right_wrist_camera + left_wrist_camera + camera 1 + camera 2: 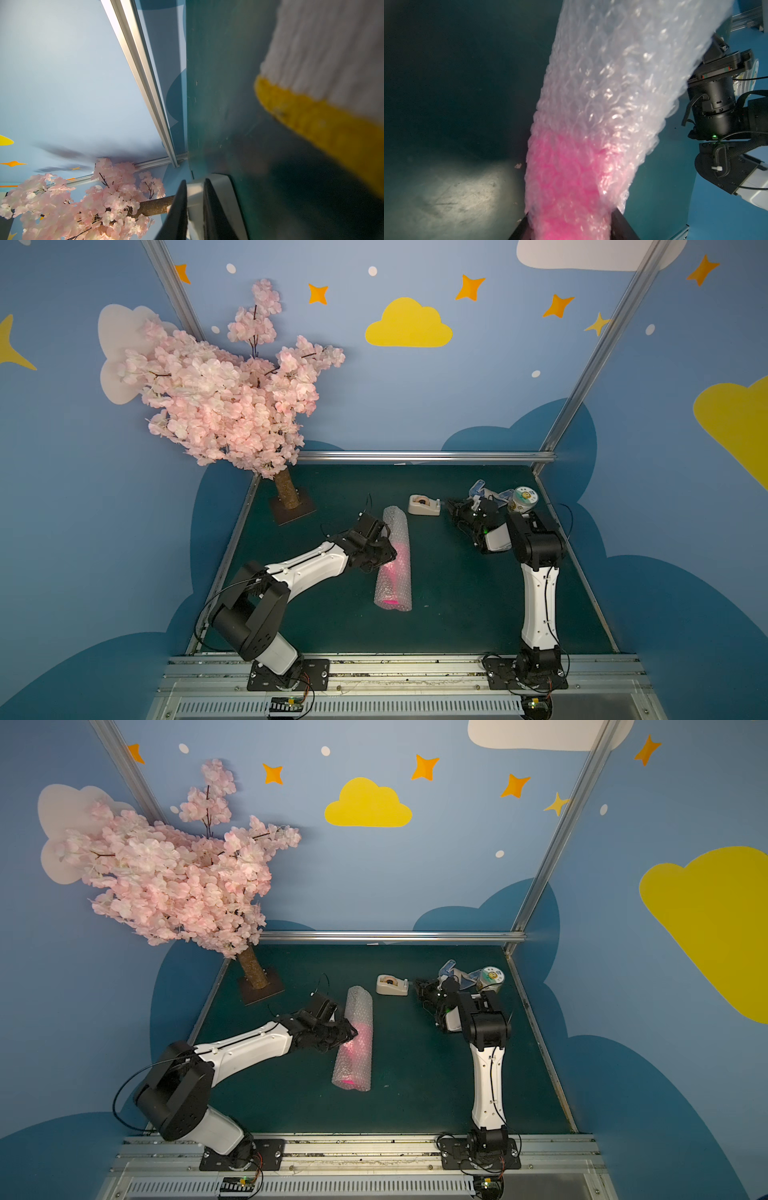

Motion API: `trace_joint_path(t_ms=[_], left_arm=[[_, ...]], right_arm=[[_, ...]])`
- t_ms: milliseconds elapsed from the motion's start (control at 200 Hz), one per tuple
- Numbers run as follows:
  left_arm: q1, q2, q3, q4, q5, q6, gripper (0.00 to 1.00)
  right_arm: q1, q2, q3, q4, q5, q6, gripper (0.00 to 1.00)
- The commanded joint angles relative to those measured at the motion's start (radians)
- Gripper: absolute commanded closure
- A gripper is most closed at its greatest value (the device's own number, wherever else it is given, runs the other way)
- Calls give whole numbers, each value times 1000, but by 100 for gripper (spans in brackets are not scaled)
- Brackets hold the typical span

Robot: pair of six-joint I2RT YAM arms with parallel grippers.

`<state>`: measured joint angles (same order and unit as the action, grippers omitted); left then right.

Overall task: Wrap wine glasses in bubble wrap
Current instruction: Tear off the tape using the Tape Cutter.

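Note:
The bubble wrap lies rolled into a long tube near the middle of the green table in both top views. The hot-pink wine glass glows through its nearer half, and pink shows at the tube's open front end. My left gripper is shut across the tube, one finger on each side. My right gripper points at the cutter end of the beige tape dispenser. Its jaws stand a narrow gap apart; whether they pinch anything is unclear.
A pink blossom tree on a square base stands at the back left. A small labelled tub and blue-white packaging sit at the back right, behind the right arm. A white and yellow cloth-like thing is close to the right wrist.

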<state>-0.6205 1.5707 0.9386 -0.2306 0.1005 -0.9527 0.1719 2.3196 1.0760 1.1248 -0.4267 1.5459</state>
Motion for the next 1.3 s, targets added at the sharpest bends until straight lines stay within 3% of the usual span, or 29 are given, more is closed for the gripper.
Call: trace_joint_path(t_ms=[0, 556, 1031, 1297], left_arm=[[-7, 22, -1, -44, 5, 11, 49], [-8, 19, 2, -46, 5, 14, 49], [-8, 17, -1, -43, 7, 14, 49], [-8, 17, -6, -44, 7, 12, 49]], right_arm=[[-6, 8, -24, -40, 9, 2, 87], [-6, 2, -20, -95, 12, -28, 100], [5, -75, 6, -349, 25, -204, 100], [9, -81, 15, -392, 43, -240, 100]])
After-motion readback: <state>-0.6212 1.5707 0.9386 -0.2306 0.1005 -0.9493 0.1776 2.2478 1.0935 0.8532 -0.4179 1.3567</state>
